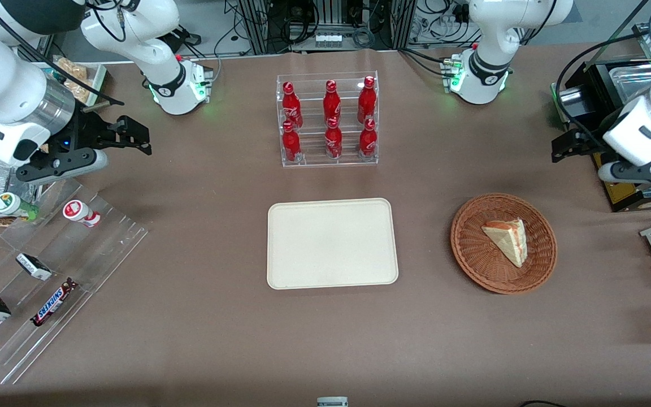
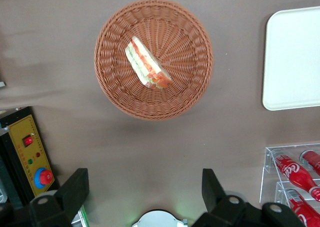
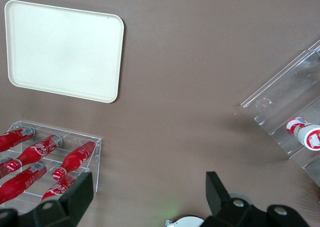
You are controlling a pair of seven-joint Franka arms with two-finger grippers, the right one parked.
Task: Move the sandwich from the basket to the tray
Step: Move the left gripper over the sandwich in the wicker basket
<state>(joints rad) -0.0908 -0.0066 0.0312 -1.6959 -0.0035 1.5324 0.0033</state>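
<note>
**mod_k:** So where's the working arm at? The gripper hangs in the air above the table toward the working arm's end, farther from the front camera than the basket, touching nothing. The wrist view has the fingers spread wide apart with nothing between them.

**tray_guy:** Yep, and the sandwich lies inside the basket, about in the middle, a pale wedge. From the front you mostly see bread; the wrist view shows the sandwich's cut side with red, orange and green layers. The tray sits flat beside the basket, well apart from it, bare on top.

**mod_k:** The wrist cam also catches a yellow control box with a red button, which the front view barely shows.

**tray_guy:** The surface is a brown cloth-covered table. A clear rack of red bottles stands farther from the camera than the tray, and slanted clear racks with snack bars and small bottles sit toward the parked arm's end. Cables and frame legs line the table's edge past the arm bases.
</note>
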